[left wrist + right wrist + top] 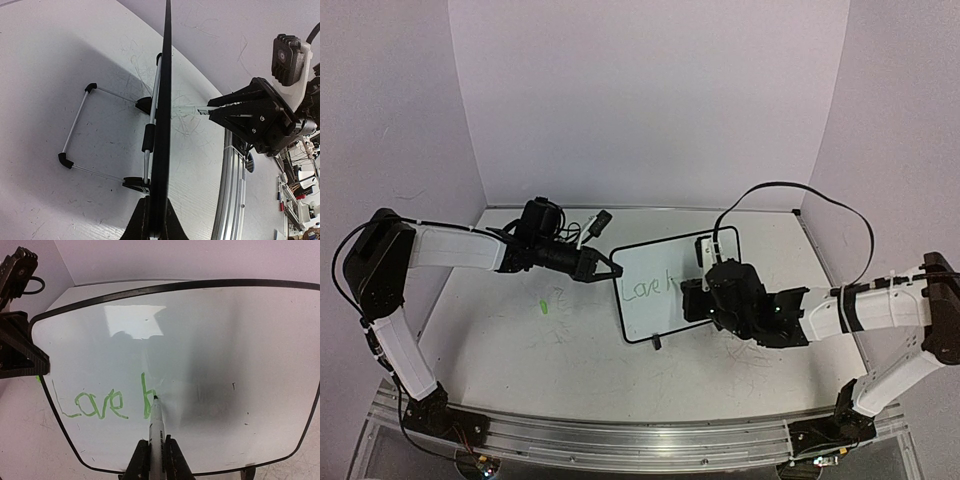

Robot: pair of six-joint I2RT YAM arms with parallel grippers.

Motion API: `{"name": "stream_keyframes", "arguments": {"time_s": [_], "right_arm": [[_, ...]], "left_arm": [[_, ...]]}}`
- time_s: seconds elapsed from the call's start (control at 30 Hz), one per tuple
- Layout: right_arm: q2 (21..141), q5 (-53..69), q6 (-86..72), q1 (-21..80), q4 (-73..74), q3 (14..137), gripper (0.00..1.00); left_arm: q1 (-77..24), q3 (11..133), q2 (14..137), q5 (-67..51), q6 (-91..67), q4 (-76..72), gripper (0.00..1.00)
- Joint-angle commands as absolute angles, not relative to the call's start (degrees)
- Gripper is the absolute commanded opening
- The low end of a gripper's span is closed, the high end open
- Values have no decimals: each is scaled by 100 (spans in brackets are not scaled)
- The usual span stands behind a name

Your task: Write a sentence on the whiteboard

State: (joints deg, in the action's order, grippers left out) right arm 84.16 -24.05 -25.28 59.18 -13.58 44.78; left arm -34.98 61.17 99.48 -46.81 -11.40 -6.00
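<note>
On the bench (520, 350), marker (157, 422) tip touches whiteboard (210, 340).
With right end effector (156, 455) clamped on the marker and left end effector (155, 212) clamped on the board's edge, hard pressing could tip it or skew letters (100, 405).

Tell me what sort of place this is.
Probably a robotics lab test booth: two robot arms bolted to a metal rail, plain white walls boxing in the table, and a cluttered workbench beyond.
</note>
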Motion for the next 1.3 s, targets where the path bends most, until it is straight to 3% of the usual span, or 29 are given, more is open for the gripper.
{"name": "stream_keyframes", "arguments": {"time_s": [0.0,0.67,1.27], "right_arm": [[8296,-2374,-2690,5916,-1283,4323,0],[7623,-2336,-2661,5912,-1533,4080,0],[8159,-2197,-2606,5793,-1722,4235,0]], "left_arm": [[-3516,6311,9788,-4819,-1135,-401,0],[-3516,6311,9800,-4821,-1134,-398,0],[-3517,6306,9765,-4813,-1125,-403,0]]}}
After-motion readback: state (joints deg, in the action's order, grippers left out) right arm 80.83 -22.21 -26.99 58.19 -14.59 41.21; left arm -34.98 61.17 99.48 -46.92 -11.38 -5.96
